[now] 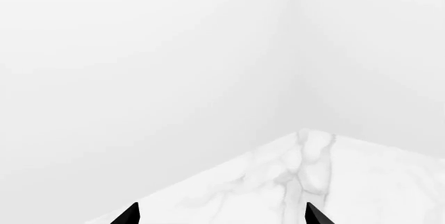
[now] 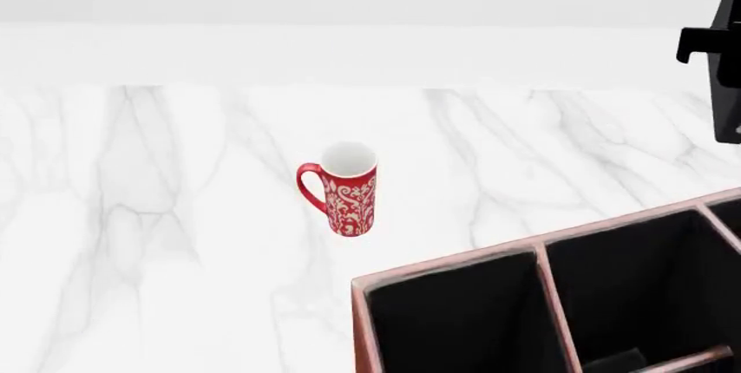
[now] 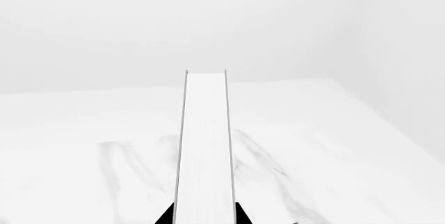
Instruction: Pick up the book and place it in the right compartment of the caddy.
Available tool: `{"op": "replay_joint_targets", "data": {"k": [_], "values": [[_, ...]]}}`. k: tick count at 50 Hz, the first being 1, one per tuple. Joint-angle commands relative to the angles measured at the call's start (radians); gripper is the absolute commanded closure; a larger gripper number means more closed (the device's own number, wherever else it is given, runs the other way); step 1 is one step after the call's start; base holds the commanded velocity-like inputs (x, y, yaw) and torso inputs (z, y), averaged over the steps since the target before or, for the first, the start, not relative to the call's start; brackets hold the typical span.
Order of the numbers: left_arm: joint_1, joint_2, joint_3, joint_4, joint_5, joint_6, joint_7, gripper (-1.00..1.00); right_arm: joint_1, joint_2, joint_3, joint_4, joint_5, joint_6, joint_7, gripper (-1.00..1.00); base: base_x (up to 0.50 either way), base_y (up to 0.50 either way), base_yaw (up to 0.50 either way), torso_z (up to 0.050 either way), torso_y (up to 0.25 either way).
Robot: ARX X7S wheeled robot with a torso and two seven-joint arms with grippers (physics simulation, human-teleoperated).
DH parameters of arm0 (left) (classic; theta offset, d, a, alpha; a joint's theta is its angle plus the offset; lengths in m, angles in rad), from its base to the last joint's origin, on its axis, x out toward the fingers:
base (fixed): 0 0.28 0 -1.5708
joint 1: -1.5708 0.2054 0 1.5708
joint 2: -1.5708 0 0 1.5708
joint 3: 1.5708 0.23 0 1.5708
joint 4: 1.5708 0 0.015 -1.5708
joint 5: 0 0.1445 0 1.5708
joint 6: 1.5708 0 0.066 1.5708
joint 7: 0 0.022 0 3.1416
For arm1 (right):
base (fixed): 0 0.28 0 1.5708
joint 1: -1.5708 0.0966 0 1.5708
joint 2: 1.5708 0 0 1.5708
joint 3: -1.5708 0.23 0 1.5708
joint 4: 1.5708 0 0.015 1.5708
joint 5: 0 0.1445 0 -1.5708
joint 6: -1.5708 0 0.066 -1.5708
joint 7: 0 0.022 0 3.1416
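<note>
The book [image 3: 204, 151] shows in the right wrist view as a long strip of white page edges between thin dark covers. My right gripper [image 3: 204, 214] is shut on it, one black fingertip on each side, and holds it above the marble counter. In the head view a black shape [image 2: 720, 52] at the far right edge, above the caddy, is my right hand or the book; I cannot tell which. The caddy [image 2: 446, 262], reddish-brown with pale pink rims and black-lined compartments, fills the lower right. My left gripper [image 1: 222, 214] is open and empty over the counter's corner.
A red patterned mug [image 2: 347, 191] stands upright on the white marble counter [image 2: 151, 217], left of and behind the caddy. A white wall runs along the counter's back edge. The left wrist view shows a counter corner [image 1: 306, 135] against white walls.
</note>
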Motion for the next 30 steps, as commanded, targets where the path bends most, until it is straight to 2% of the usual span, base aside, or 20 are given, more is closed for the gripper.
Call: {"op": "replay_joint_targets", "data": {"k": [1, 11, 20, 30], "values": [[-0.002, -0.008, 0.000, 0.006, -0.004, -0.005, -0.011, -1.00, 0.005, 0.044, -0.017, -0.016, -0.008, 0.002, 0.019, 1.00, 0.00, 0.00, 0.00, 0.000, 0.000], [0.001, -0.006, 0.023, -0.007, 0.015, 0.008, -0.008, -1.00, 0.012, 0.099, -0.030, -0.021, 0.070, 0.035, 0.078, 1.00, 0.00, 0.00, 0.00, 0.000, 0.002], [0.003, -0.002, 0.035, -0.023, 0.025, 0.019, -0.004, -1.00, 0.043, 0.212, -0.063, 0.031, 0.464, 0.034, 0.411, 1.00, 0.00, 0.00, 0.00, 0.000, 0.001], [0.003, -0.001, 0.030, -0.029, 0.019, 0.025, -0.001, -1.00, -0.033, 0.341, -0.033, 0.002, 0.911, 0.029, 0.773, 1.00, 0.00, 0.00, 0.00, 0.000, 0.002]]}}
